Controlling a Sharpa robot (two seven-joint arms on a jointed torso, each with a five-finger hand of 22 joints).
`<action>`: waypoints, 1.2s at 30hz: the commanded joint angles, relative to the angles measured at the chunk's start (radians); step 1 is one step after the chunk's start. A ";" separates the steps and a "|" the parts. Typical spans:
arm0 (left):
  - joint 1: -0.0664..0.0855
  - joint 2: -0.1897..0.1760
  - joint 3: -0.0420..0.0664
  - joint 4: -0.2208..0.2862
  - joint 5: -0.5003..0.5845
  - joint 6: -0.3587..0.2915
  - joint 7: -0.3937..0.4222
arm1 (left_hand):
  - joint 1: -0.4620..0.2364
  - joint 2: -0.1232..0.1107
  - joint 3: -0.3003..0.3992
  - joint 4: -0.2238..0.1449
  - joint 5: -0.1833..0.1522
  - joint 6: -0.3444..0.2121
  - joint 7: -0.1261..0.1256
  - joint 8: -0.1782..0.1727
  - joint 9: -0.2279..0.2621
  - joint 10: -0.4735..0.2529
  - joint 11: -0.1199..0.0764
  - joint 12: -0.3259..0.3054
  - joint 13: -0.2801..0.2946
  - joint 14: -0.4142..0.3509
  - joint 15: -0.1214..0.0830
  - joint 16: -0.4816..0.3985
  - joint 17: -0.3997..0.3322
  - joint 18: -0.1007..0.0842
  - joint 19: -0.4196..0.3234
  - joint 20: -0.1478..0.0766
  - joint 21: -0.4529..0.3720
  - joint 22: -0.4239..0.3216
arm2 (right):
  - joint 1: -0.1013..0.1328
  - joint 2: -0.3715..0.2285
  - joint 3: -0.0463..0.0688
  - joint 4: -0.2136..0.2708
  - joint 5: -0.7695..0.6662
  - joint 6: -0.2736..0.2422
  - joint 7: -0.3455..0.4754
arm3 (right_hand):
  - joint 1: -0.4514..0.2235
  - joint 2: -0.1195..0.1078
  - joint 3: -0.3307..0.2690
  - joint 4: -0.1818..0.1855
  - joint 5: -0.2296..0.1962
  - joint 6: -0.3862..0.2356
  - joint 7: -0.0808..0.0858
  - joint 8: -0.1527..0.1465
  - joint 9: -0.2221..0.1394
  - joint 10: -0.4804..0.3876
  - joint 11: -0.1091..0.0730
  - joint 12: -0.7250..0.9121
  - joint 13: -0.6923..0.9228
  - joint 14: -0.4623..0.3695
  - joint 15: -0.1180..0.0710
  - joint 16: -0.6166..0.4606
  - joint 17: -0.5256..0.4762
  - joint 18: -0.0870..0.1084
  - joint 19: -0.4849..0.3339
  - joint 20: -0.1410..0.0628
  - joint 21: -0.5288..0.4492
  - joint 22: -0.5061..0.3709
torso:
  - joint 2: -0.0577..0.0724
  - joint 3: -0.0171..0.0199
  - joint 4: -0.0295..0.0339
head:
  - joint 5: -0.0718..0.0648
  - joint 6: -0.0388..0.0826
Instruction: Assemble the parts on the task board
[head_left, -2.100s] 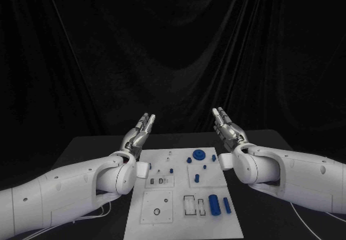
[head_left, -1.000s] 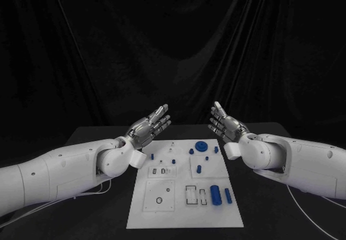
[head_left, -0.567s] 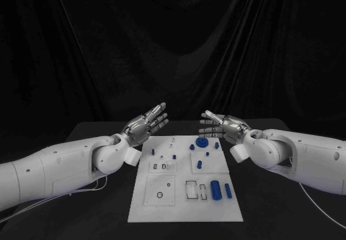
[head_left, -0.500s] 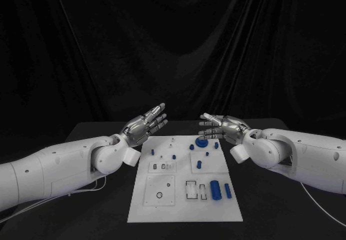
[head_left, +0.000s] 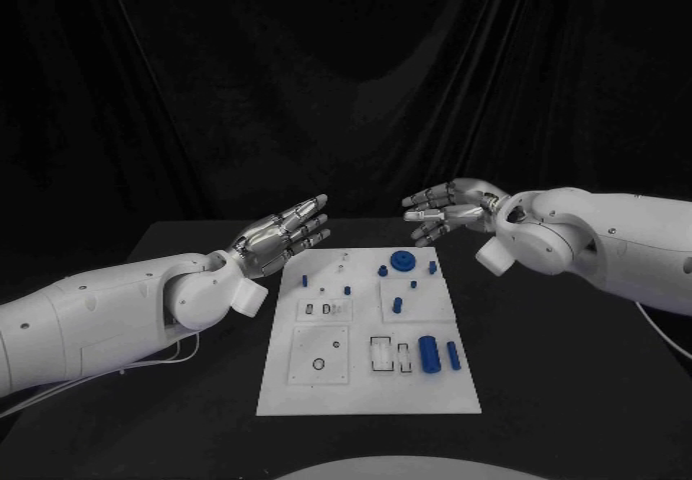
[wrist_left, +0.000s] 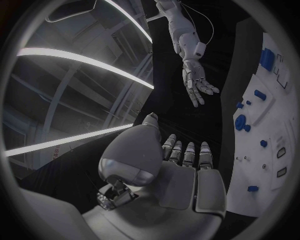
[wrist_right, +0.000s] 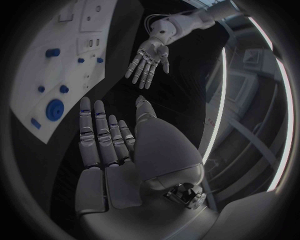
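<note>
With both the left hand (head_left: 286, 232) and right hand (head_left: 451, 208) spread and empty above the task board (head_left: 368, 395)'s far edge, the right should probably descend squarely over the round blue gear (head_left: 402, 261) at that edge before closing.

Matt white task board (head_left: 368, 395), glossy blue plastic-looking parts (head_left: 428, 353), on a matt black table (head_left: 577, 380).

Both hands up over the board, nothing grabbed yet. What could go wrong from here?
1. The right hand hovers open above the round blue part; small blue pegs stand close by, so a wide grasp may knock them.
2. The left hand hangs open by the board edge and could nudge it when descending.
</note>
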 joint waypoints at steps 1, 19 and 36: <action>0.012 -0.009 0.001 0.016 -0.054 0.031 -0.003 | 0.023 0.004 0.004 0.002 0.020 0.003 0.003 0.002 0.000 0.003 0.007 0.006 0.001 0.001 0.008 -0.007 -0.002 0.008 0.001 0.011 -0.006 -0.002 | 0.021 0.001 0.001 -0.004 -0.532 -0.029 -0.030 | 0.014 -0.012 0.023 -0.014 -0.020 0.014 -0.027 -0.002 0.001 0.029 0.003 -0.002 0.001 0.074 -0.029 0.008 0.011 0.013 0.076 -0.029 0.004 -0.001 | 0.016 -0.0056 0.0018 | 0.000 -0.018; 0.054 -0.104 0.002 0.160 -0.091 0.024 0.018 | 0.077 0.016 0.030 -0.010 0.107 0.010 0.029 0.003 0.001 0.002 0.033 0.010 0.002 0.001 0.048 -0.007 -0.002 0.006 0.001 0.048 -0.006 -0.002 | 0.054 -0.012 0.001 0.031 -1.468 -0.033 -0.075 | -0.028 -0.128 0.288 -0.077 -0.113 0.312 -0.109 0.004 0.021 0.263 -0.085 -0.141 0.002 0.506 -0.211 0.367 0.318 0.009 0.495 -0.214 0.273 0.178 | 0.107 -0.0184 0.0493 | -0.044 0.005; 0.056 -0.120 0.001 0.157 -0.092 0.050 -0.011 | 0.081 0.021 0.038 -0.013 0.117 0.006 0.032 0.002 0.001 -0.004 0.036 0.005 0.000 0.001 0.052 -0.007 -0.002 0.006 0.001 0.051 -0.006 -0.002 | 0.038 0.001 0.001 0.021 -1.493 -0.116 -0.023 | -0.066 -0.174 0.342 -0.070 -0.167 0.287 -0.052 -0.036 0.017 0.330 -0.074 -0.217 0.001 0.522 -0.213 0.483 0.359 0.008 0.456 -0.222 0.431 0.322 | 0.165 -0.0334 0.1064 | -0.112 0.055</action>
